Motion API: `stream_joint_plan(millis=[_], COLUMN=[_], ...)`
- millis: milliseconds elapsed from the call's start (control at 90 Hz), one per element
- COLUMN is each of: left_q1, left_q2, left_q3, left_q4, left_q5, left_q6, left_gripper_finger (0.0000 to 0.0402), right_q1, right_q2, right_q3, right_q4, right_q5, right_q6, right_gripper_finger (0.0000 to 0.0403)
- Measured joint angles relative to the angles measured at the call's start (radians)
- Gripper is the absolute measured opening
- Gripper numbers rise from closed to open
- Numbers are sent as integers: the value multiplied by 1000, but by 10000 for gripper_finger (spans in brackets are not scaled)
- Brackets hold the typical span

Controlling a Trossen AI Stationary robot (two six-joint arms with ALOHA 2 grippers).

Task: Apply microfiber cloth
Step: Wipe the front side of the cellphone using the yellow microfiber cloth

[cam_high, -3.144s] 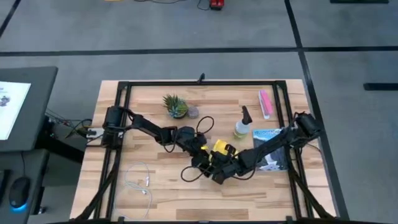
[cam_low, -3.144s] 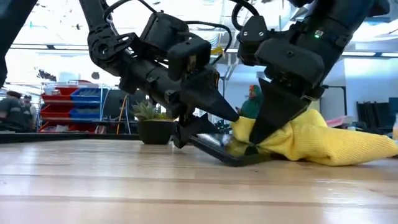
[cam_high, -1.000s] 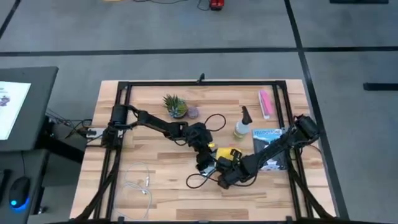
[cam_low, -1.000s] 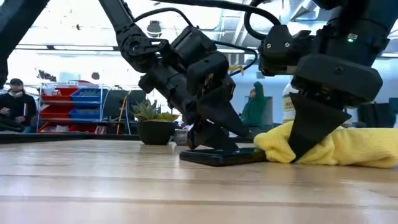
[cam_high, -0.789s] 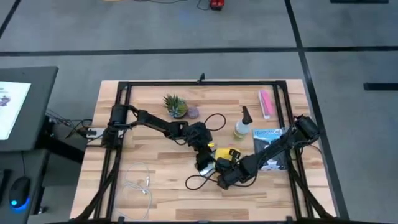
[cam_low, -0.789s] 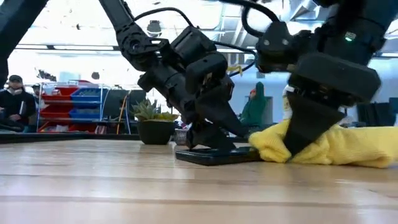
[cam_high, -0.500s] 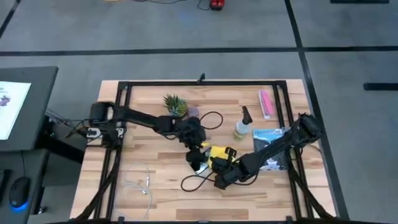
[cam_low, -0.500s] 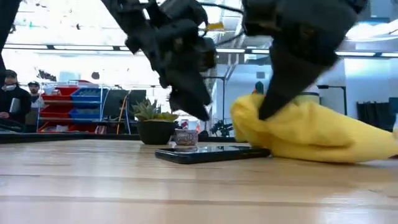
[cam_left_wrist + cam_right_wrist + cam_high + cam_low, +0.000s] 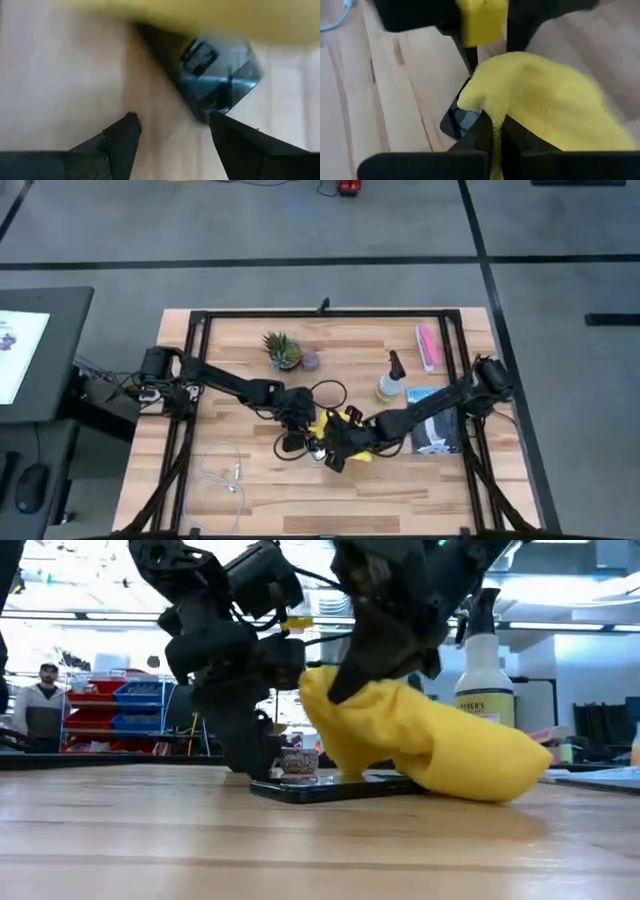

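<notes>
Both arms reach in low toward the middle of the wooden table [image 9: 250, 480]. The right gripper [image 9: 496, 131], stretched far leftward from the right side, pinches a fold of the microfiber cloth [image 9: 340, 430] and holds its bunched bulk draped over the right part of the black smartphone [image 9: 330, 786]. The left gripper [image 9: 172, 125] stands nearly upright at the phone's left end, its fingers [image 9: 120, 140] spread apart above the wood, gripping nothing. A spray bottle [image 9: 483, 640] stands farther back.
</notes>
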Motion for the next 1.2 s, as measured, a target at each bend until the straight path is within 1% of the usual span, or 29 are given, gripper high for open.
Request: stream_joint_plan(millis=[100, 178, 378, 467, 578, 644, 756, 833, 956, 1044, 1122, 1200], left_q1=[-25, -42, -75, -78, -77, -77, -77, -76, -75, -77, -66, -48], left_q2=[3, 4, 4, 4, 4, 4, 4, 3, -41, -83, -108, -118], left_q3=[-1, -2, -2, -3, -3, -3, -4, -1, -1, 0, 0, 0], left_q4=[38, 52, 71, 74, 71, 64, 68, 79, 31, 6, 16, 55], left_q5=[7, 8, 21, -12, -70, -104, -118, -148, -162, -196, -242, -252], left_q6=[-3, -4, -1, 2, 2, 5, 3, 10, 116, 204, 273, 317], left_gripper_finger=[219, 219, 219, 219, 219, 219, 219, 219, 219, 219, 219, 219], right_q1=[-12, -17, -26, -29, -28, -19, -12, -12, -10, 0, 15, 29], right_q2=[38, 65, 112, 134, 156, 166, 172, 170, 139, 120, 106, 90], right_q3=[0, -2, 12, 32, 56, 67, 83, 85, 84, 84, 84, 83], right_q4=[43, 35, 66, 60, 64, 62, 56, 57, 5, -22, -34, -39], right_q5=[-54, -78, -102, -113, -165, -173, -184, -191, -185, -184, -185, -185], right_q6=[-6, -8, 15, 27, 30, 34, 21, 9, -11, -29, -54, -72], right_gripper_finger=[0, 0, 0, 0, 0, 0, 0, 0, 0, 0, 0, 0])
